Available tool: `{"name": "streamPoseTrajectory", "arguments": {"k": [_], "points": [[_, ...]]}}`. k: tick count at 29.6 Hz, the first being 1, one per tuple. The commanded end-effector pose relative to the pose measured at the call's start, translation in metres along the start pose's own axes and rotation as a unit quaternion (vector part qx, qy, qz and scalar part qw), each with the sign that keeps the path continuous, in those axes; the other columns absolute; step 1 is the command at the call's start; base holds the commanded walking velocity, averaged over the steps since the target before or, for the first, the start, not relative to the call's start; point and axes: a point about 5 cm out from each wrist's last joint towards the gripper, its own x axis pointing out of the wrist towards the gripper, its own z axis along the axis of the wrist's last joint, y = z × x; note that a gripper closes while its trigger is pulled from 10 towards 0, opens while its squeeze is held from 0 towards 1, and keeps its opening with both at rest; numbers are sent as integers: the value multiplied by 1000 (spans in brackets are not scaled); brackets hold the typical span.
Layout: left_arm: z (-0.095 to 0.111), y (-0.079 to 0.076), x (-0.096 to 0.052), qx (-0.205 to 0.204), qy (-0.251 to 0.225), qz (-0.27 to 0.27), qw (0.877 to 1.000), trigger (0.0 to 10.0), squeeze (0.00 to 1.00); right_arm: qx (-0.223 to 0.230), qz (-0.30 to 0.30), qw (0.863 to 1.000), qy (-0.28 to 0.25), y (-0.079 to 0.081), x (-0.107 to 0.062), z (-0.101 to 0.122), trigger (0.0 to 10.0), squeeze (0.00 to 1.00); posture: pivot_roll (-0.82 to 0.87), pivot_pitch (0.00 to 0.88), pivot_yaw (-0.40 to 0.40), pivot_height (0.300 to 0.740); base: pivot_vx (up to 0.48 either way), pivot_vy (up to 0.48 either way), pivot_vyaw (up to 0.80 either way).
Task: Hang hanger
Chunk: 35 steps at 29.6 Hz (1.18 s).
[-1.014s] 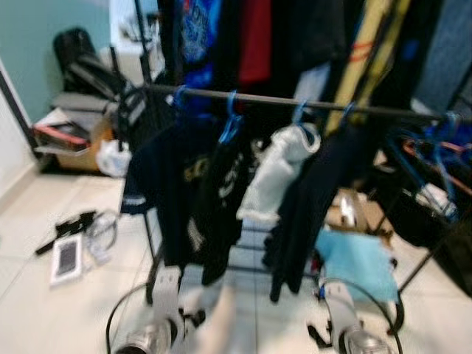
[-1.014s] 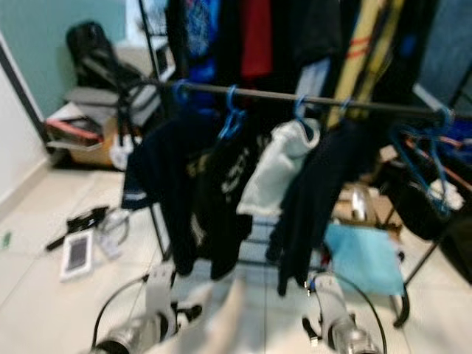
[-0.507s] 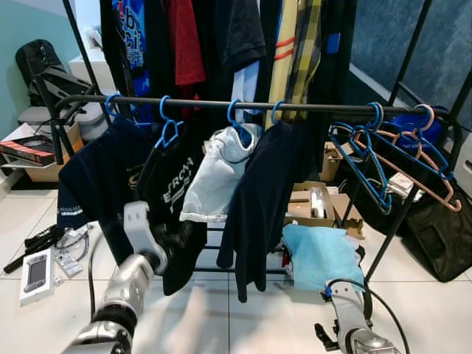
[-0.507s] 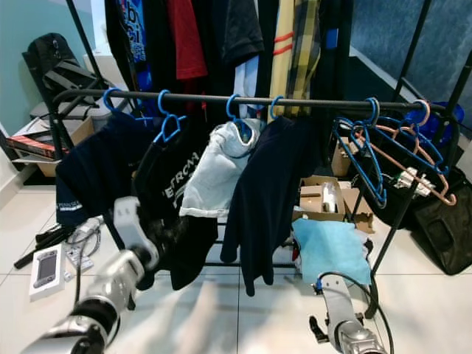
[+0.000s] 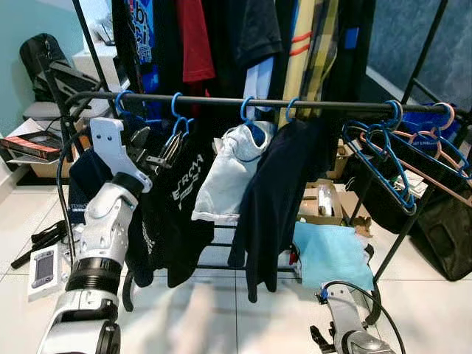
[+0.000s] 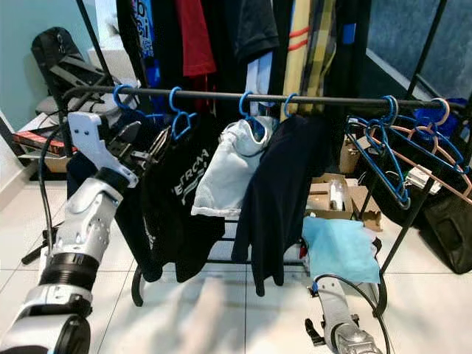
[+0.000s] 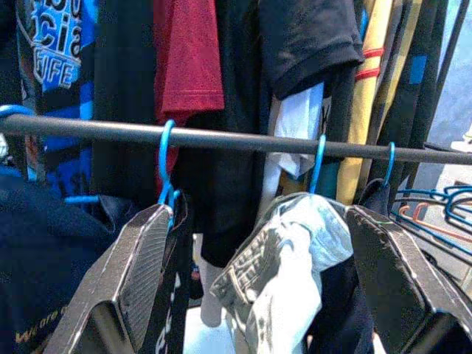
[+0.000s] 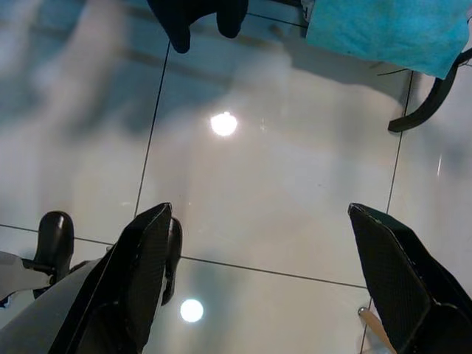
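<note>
In the eye views, the left tool (image 5: 151,147) is raised just below the black rail (image 5: 310,105), fingers spread beside the blue hanger (image 5: 178,122) that hooks over the rail and carries a black shirt (image 5: 184,199). The left wrist view looks between the spread fingers (image 7: 140,273) at that hanger's hook on the rail. In the right wrist view, the right tool (image 8: 265,287) hangs low over the tiled floor (image 8: 280,184), fingers spread and holding nothing.

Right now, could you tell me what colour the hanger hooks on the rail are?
Blue hanger hooks; clearest in the left wrist view.
</note>
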Motion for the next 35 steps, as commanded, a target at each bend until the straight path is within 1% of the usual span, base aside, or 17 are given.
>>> {"name": "streamPoseTrajectory", "arguments": {"k": [1,6,9,14,19,24,25,27,28,30,31,32,33,35], "points": [[0,-5,-3,5,-8,-17,1000,10000,0,-3,7,1000,4,3,0,-4,10000,0,-77,0,7,740,304,0,0],[8,-9,-3,23,-4,-35,999,10000,0,-7,9,1000,7,3,0,-5,10000,0,-78,0,7,740,332,0,0],[9,-10,-4,22,-1,-35,999,10000,0,-8,9,1000,7,3,0,-5,10000,0,-82,0,9,740,334,0,0],[3,-10,-6,24,13,-32,999,10000,0,-8,9,1000,6,4,0,-5,10000,0,-86,0,12,740,340,0,0],[-2,-11,-9,41,34,-43,998,10000,0,-10,11,1000,7,4,0,-5,10000,0,-79,0,9,740,351,0,0],[-2,-8,-12,50,44,-35,997,10000,0,-11,12,1000,8,4,0,-6,10000,0,-76,0,8,740,340,0,0],[-3,-7,-13,55,53,-35,996,10000,0,-12,12,1000,9,5,0,-6,10000,0,-77,0,10,740,0,0,0],[-3,-7,-13,55,53,-35,996,10000,0,-12,12,1000,9,5,0,-6,10000,0,-77,0,10,740,0,0,0],[-6,-6,-17,63,73,-48,994,10000,0,-13,13,1000,9,5,0,-6,10000,0,-77,0,10,740,0,0,0],[-6,-6,-17,63,73,-48,994,10000,0,-13,13,1000,9,5,0,-6,10000,0,-77,0,10,740,0,0,0],[-11,-5,-21,74,98,-58,991,10000,0,-13,13,1000,10,5,0,-6,10000,0,-75,0,12,740,0,0,0],[-11,-5,-21,74,98,-58,991,10000,0,-13,13,1000,10,5,0,-6,10000,0,-75,0,12,740,0,0,0],[-17,-2,-25,95,128,-63,985,10000,0,-12,13,1000,10,5,0,-7,10000,0,-76,0,17,740,0,0,0],[-17,-2,-25,95,128,-63,985,10000,0,-12,13,1000,10,5,0,-7,10000,0,-76,0,17,740,0,0,0]]}}
